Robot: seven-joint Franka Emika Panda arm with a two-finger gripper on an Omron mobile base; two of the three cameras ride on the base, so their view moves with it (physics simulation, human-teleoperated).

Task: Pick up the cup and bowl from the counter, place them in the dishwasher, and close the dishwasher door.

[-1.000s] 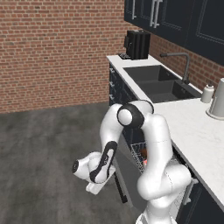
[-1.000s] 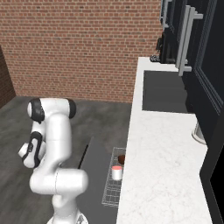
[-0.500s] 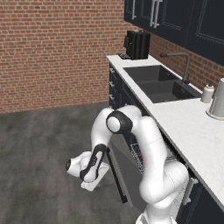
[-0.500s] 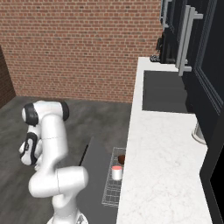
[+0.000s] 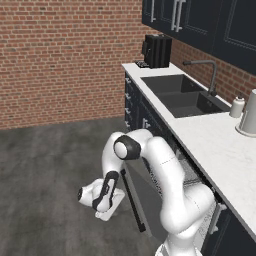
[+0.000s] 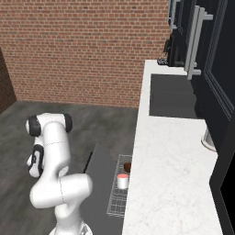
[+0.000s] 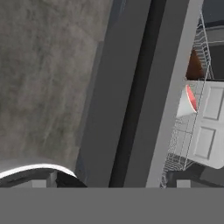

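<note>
Left base view: gripper (image 5: 102, 212) down low over the floor, just beside the dropped dishwasher door (image 5: 134, 200), jaws spread wide, holding nothing.

Right base view: cup (image 6: 122, 181) and bowl (image 6: 127, 166) sitting in the pulled-out rack (image 6: 114, 202) (below the counter (image 6: 170, 174) edge).

Hand view: door edge up close, cup (image 7: 187, 101) and bowl (image 7: 194, 65) behind rack wires.

I see the cup (image 6: 122, 181) and bowl (image 6: 128, 166) sitting in the dishwasher's wire rack (image 6: 117, 197), dishwasher door (image 6: 97, 183) down.
</note>
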